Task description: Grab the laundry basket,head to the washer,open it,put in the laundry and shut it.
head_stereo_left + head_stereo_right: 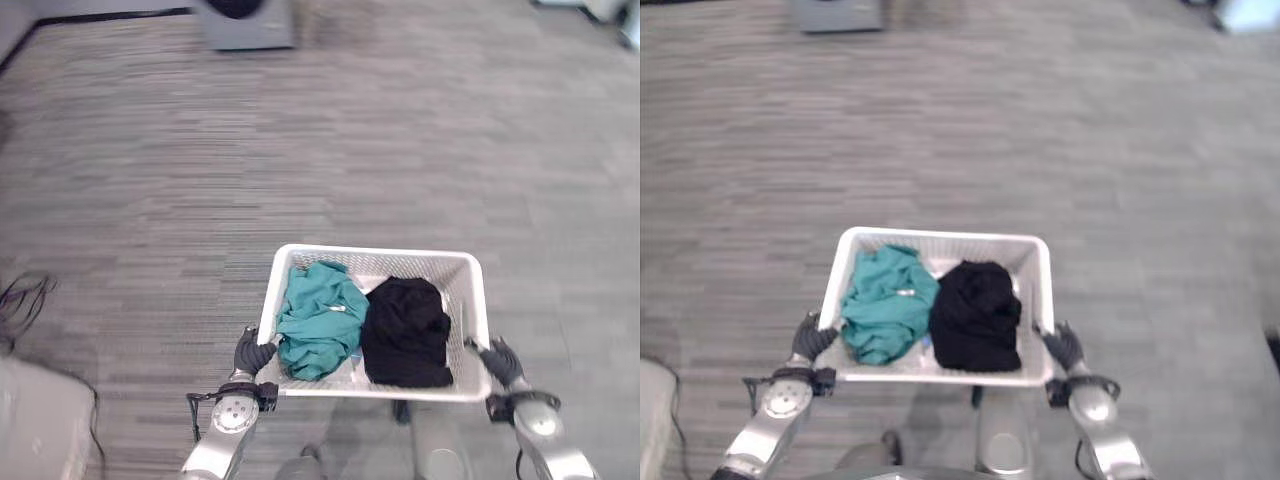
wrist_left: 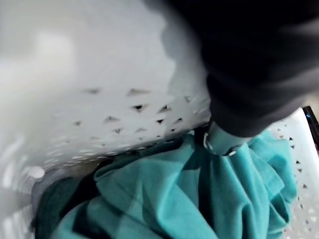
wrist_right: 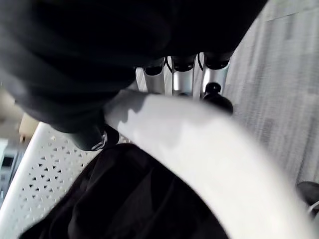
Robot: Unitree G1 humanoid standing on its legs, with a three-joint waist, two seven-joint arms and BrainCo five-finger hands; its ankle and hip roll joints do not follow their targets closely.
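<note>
White basket | you hold it: left hand, right hand, fingers curled on rims | teal cloth, black cloth inside | washer far ahead

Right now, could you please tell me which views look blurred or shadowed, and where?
Left wrist view: the white perforated plastic laundry basket wall is a soft, bright blur up close, while the teal garment reads clearer. Right wrist view: the basket rim is smeared white, the black garment a dark mass. Left eye view: the grey washer at the far edge is hazy.
</note>
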